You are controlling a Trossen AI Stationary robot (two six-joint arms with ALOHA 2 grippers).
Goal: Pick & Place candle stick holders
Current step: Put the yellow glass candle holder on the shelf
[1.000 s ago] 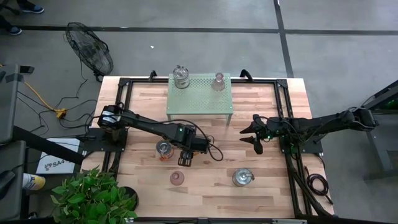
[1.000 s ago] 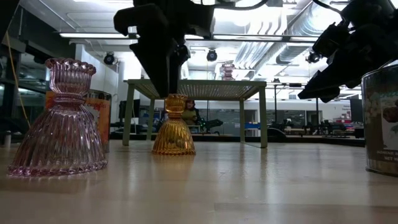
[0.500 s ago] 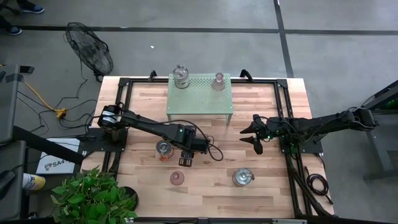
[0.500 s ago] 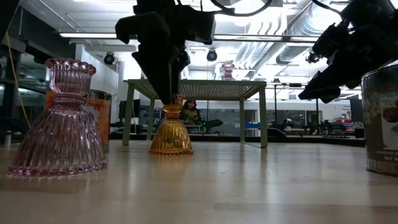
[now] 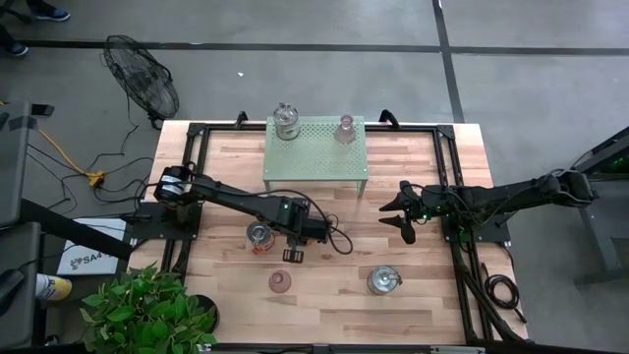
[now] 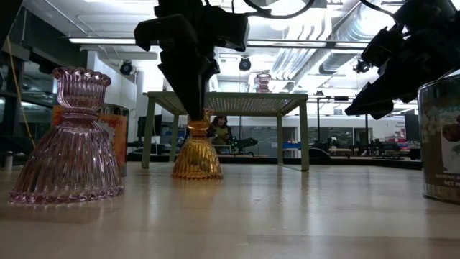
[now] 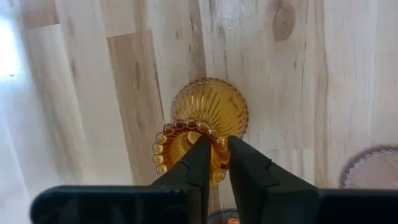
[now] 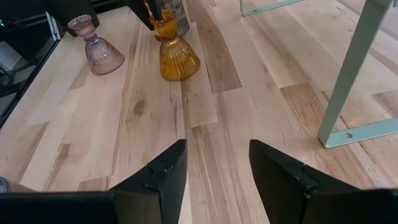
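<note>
An amber bell-shaped holder (image 6: 196, 155) stands on the table under my left gripper (image 5: 293, 252), which is shut on its top; it also shows in the left wrist view (image 7: 211, 106) and the right wrist view (image 8: 178, 61). A pink holder (image 5: 280, 281) and two labelled cans stand on their bases nearby. A clear jar (image 5: 286, 121) and a pink holder (image 5: 345, 128) stand on the green shelf (image 5: 314, 157). My right gripper (image 5: 405, 220) hangs open and empty at the table's right. My left gripper holds the amber holder by its beaded top rim (image 7: 217, 144), on one side of the cup. One finger (image 7: 199, 163) is inside the cup and one (image 7: 245, 163) outside, pointing down from above. The holder's base (image 6: 196, 173) is at the table top, and it stands slightly tilted.
The green perforated shelf on four legs (image 6: 230, 101) stands at the far middle of the table. Dark frame rails run along the table's left and right sides (image 5: 457, 246). Bare wood lies between the amber holder and my right gripper.
My left gripper has come down a little over the amber holder's rim. The holder has shifted slightly toward the table's left and tipped a little, its base staying on the table.
</note>
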